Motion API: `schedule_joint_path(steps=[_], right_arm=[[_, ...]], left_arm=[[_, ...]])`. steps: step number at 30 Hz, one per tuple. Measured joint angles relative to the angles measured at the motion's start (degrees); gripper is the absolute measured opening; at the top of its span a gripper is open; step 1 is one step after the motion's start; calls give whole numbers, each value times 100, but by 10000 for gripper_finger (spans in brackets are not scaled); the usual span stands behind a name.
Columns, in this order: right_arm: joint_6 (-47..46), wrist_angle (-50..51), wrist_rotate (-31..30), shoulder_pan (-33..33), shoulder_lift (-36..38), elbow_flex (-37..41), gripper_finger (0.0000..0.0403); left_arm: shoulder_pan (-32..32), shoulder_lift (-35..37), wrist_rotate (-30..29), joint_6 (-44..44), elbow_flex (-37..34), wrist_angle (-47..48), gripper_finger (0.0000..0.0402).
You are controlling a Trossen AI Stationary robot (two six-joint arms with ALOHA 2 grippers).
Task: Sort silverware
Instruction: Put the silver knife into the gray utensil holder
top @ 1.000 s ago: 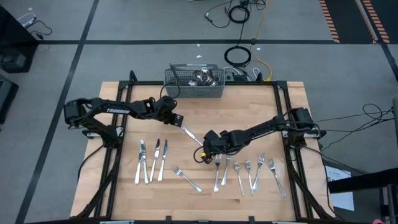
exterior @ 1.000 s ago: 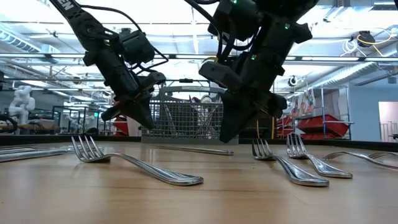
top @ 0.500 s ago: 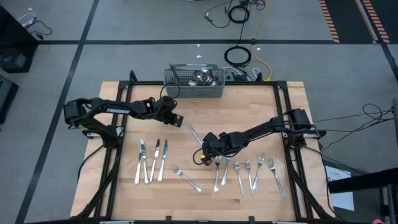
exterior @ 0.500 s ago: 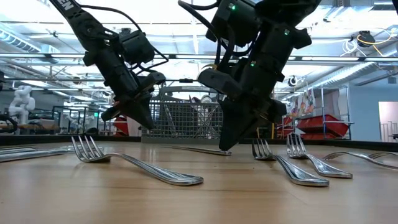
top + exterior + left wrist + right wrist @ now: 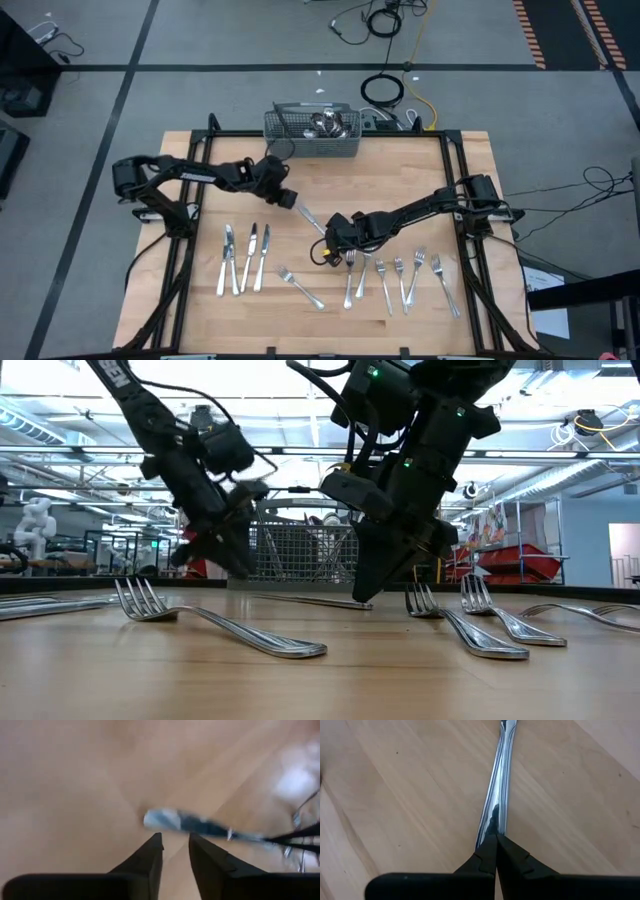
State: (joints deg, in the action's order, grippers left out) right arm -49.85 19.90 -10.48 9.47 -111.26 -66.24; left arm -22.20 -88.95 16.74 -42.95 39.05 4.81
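Right gripper [image 5: 328,243]: kept low at the middle of the table [image 5: 200,150]; fingers [image 5: 487,855] are pressed together on the end of a long knife [image 5: 310,217].
Left gripper [image 5: 291,200]: held just over the other end of that knife; fingers [image 5: 150,860] are parted a little, and nothing is gripped.
Long knife: laid slanted on the wood between the two grippers.
Four knives [image 5: 245,258]: lined up near the front left.
Forks [image 5: 400,275]: laid in a row near the front right.
Lone fork [image 5: 300,288]: laid between the two groups.
Basket [image 5: 312,133]: placed at the back edge, with more silverware [image 5: 330,124] inside.
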Motion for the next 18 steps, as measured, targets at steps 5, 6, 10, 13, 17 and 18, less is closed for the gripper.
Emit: schedule_joint_path(steps=[5, 6, 10, 13, 17, 18], right_arm=[[3, 2, 4, 0, -2, 2, 0], [1, 6, 4, 0, -2, 2, 0], [5, 17, 7, 9, -2, 2, 0], [64, 17, 6, 11, -4, 4, 0], [112, 15, 11, 11, -4, 4, 0], [136, 13, 11, 11, -4, 4, 0]], left_arm=[[4, -412, 405, -169, 0, -44, 132], [4, -442, 401, -175, 0, -82, 134], [-29, -473, 216, -227, 0, -271, 137], [-195, -470, 166, -362, 0, -426, 137], [-455, -470, 220, -323, 0, -323, 137], [-504, -470, 226, -319, 0, -323, 137]])
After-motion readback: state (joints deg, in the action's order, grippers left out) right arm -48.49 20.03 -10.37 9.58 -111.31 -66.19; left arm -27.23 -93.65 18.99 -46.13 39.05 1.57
